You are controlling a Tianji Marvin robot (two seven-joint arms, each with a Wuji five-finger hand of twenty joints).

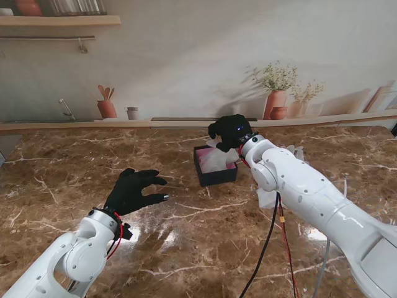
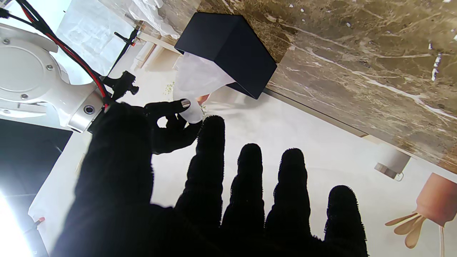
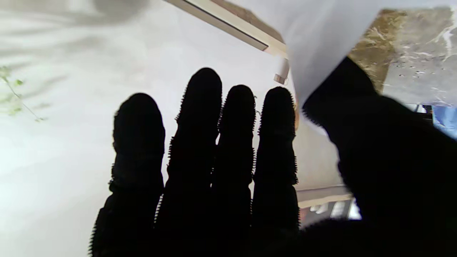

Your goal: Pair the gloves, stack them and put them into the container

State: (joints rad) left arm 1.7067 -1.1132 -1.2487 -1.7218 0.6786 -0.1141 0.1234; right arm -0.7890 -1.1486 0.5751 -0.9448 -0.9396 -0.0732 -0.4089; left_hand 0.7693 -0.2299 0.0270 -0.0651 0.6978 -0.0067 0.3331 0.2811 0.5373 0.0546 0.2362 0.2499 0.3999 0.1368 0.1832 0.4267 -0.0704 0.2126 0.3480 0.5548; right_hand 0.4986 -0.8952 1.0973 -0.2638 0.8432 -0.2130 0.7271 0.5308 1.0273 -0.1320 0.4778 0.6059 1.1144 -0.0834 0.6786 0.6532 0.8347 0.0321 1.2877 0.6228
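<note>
One black container (image 1: 215, 176) sits mid-table with whitish gloves (image 1: 217, 159) poking out, can't count them. Right hand (image 1: 231, 131) pinches the gloves over it; left hand (image 1: 132, 191) hovers spread, holding nothing.

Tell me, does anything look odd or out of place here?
Yes: the white gloves stick up out of the small black box instead of lying flat inside. The right hand is at them; the left hand hangs open over the table.
</note>
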